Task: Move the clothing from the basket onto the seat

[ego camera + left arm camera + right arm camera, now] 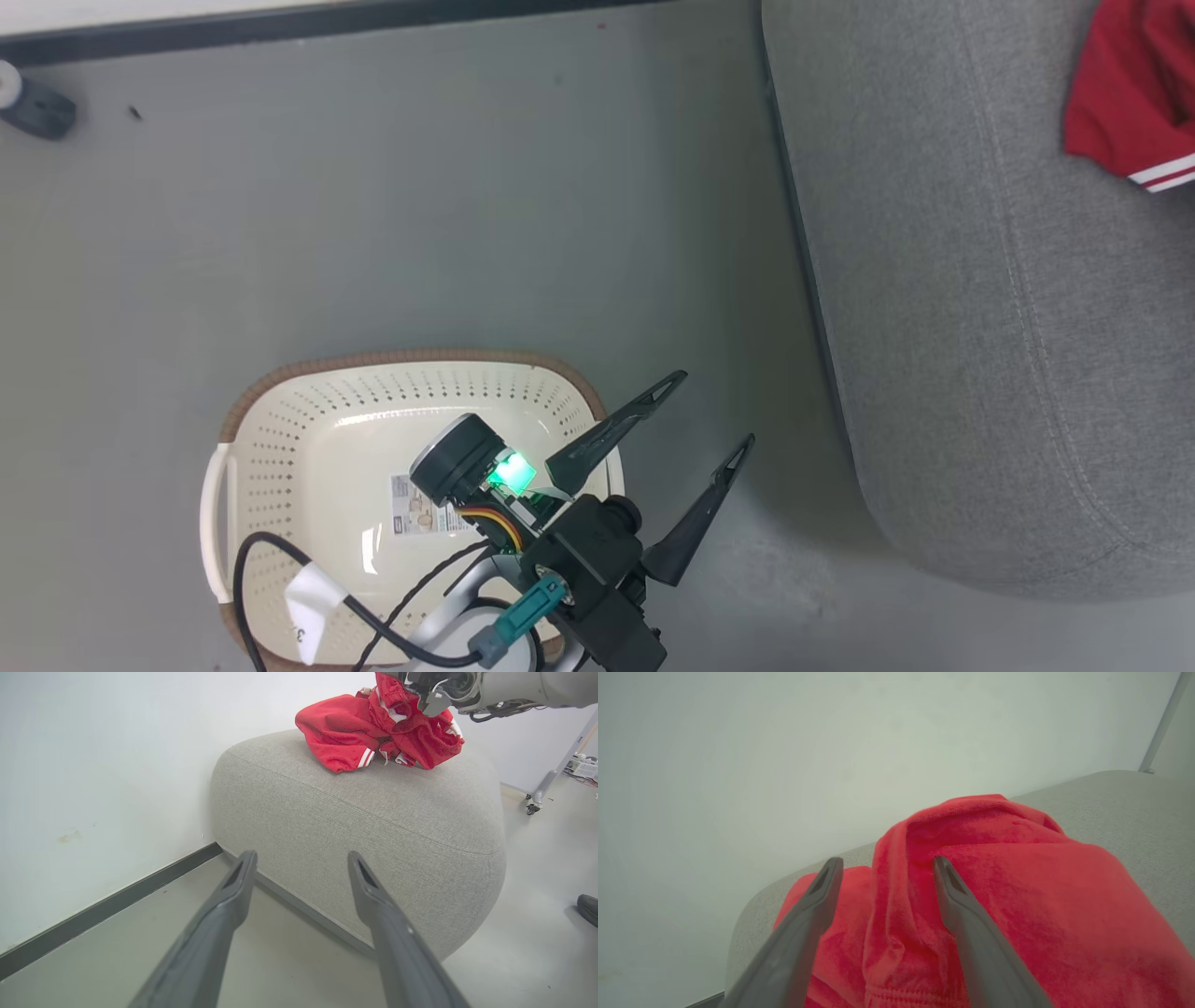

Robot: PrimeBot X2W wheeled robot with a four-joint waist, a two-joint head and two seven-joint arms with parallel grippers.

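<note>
A dark skirting strip [117,905] runs along the foot of the white wall [93,765] and meets the far corner of the seat [373,826]. A pale stand leg on a small castor [531,808] stands on the floor beyond the seat's far side. A dark rounded thing [589,907] at the edge of the left wrist view may be a shoe, though too little of it shows to tell. The right arm [514,688] reaches in over the top of the seat and hides part of the clothing [355,737]. The clothing is a crumpled bright red heap with white-striped cuffs, lying on the seat's top near its wall side. In the head view one red edge of it [1130,103] shows at the seat's [980,327] far right. The right end effector [887,859] has its fingers spread apart just over the plush red folds [994,896], gripping nothing, with a ridge of fabric rising between them. The left end effector [715,407], its fingers also apart and empty, hangs over the right rim of the basket [280,448]. The basket stands on the grey floor [467,233] with just a printed label [425,515] on its bottom. A broad strip of floor separates the basket from the seat's rounded corner, and most of the seat's grey top lies bare.
</note>
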